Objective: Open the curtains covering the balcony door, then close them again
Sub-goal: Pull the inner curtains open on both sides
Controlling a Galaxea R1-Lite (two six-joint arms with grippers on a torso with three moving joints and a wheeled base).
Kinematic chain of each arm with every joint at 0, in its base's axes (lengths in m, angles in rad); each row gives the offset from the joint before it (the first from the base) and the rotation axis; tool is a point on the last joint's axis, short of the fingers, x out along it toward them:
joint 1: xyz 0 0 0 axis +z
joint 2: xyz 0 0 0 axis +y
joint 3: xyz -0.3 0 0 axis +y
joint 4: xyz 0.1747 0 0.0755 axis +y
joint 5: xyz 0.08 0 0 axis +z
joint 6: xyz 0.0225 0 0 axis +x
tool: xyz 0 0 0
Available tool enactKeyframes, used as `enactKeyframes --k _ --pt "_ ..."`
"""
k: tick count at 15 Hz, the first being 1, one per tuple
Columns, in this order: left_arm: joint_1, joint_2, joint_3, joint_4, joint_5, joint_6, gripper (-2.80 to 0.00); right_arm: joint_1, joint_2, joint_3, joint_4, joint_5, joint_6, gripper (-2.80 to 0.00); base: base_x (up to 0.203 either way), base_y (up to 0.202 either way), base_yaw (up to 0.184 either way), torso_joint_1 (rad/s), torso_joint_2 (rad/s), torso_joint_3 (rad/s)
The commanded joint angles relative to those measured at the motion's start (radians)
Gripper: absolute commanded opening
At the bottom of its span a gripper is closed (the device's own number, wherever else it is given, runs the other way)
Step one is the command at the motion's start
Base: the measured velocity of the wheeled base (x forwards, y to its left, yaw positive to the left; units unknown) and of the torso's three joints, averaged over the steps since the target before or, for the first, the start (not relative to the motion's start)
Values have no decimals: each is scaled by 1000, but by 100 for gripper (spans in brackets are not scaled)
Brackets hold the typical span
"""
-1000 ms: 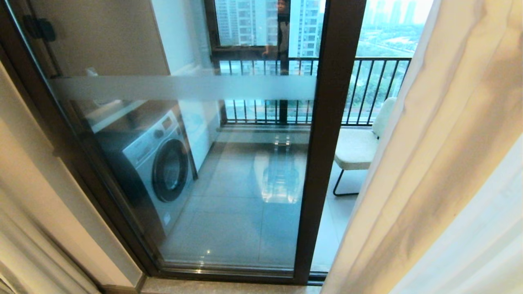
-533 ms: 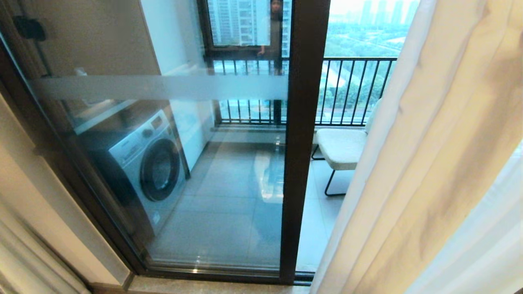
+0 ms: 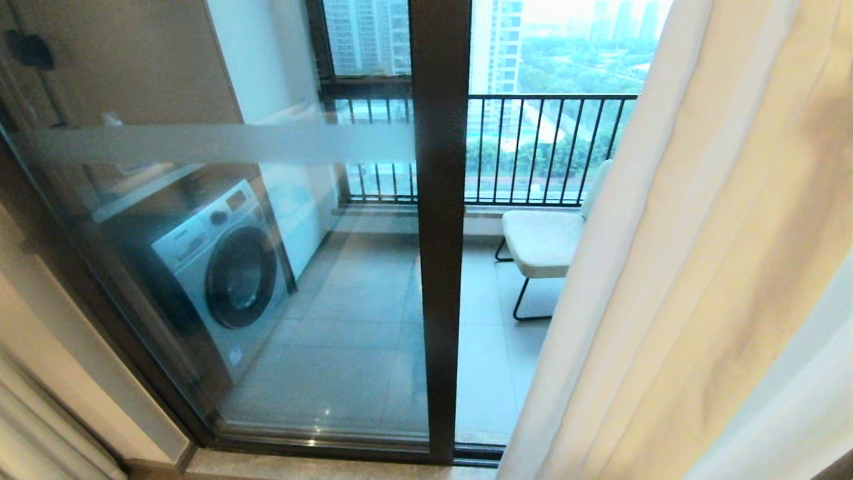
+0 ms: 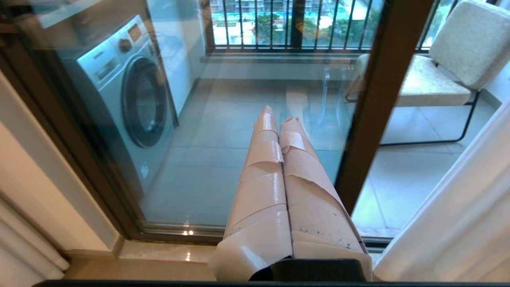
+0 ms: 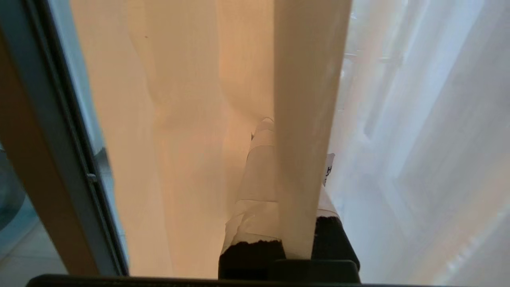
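Grips a single narrow pleat of the curtains in the closed right gripper, with the cream panel hanging at the right of the balcony door and the glass mostly uncovered. Rests closed and empty as the left gripper, pointed at the pane, close to the dark door post.

Risks a slip: so thin a fold can slide out between the taped fingers if pulled sideways too briskly. Risks snagging the white sheer just beside the pleat and dragging it along. Could also strain the hanging at the top, out of view, if hauled downward instead of along the door. May knock the left gripper against the glass if the base turns while so near.

Leaves little room between fabric and door frame on the right. Offers open travel along the sill toward the washing machine side; chair and railing sit out on the balcony, out of the way
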Motion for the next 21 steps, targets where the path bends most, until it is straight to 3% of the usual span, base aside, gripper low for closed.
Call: enactKeyframes --k 1,21 --pt "0 0 0 0 0 0 -280 0 -6 9 -1 0 -1 -280 0 -187 -2 1 0 5" --pt "0 0 0 0 1 0 -280 0 -1 9 -1 0 -1 -280 0 -189 1 3 2 3"
